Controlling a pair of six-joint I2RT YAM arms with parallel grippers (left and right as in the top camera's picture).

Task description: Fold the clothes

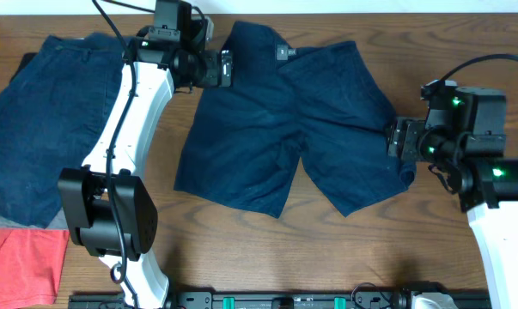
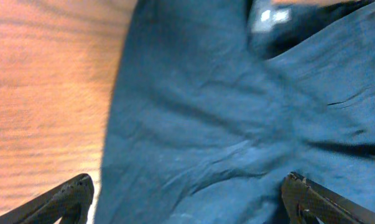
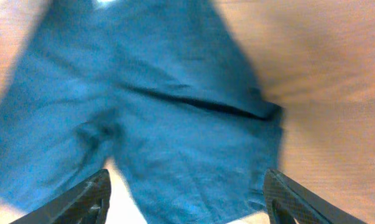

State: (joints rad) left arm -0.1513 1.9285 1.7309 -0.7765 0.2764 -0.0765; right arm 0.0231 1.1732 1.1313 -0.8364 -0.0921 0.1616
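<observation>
The dark navy-blue shorts (image 1: 284, 120) lie spread flat on the wooden table, waistband at the back, two legs toward the front. My left gripper (image 1: 227, 69) is open and hovers over the waistband's left end; in the left wrist view the cloth (image 2: 237, 124) fills the space between the fingers (image 2: 187, 199). My right gripper (image 1: 398, 139) is open at the outer edge of the right leg. The right wrist view shows that leg (image 3: 187, 137) between the wide-apart fingers (image 3: 187, 196). Neither gripper holds cloth.
Lighter faded blue shorts (image 1: 44, 120) lie at the left of the table under the left arm. A coral-red garment (image 1: 22, 266) lies at the front left corner. Bare wood (image 1: 327, 249) shows in front of the shorts.
</observation>
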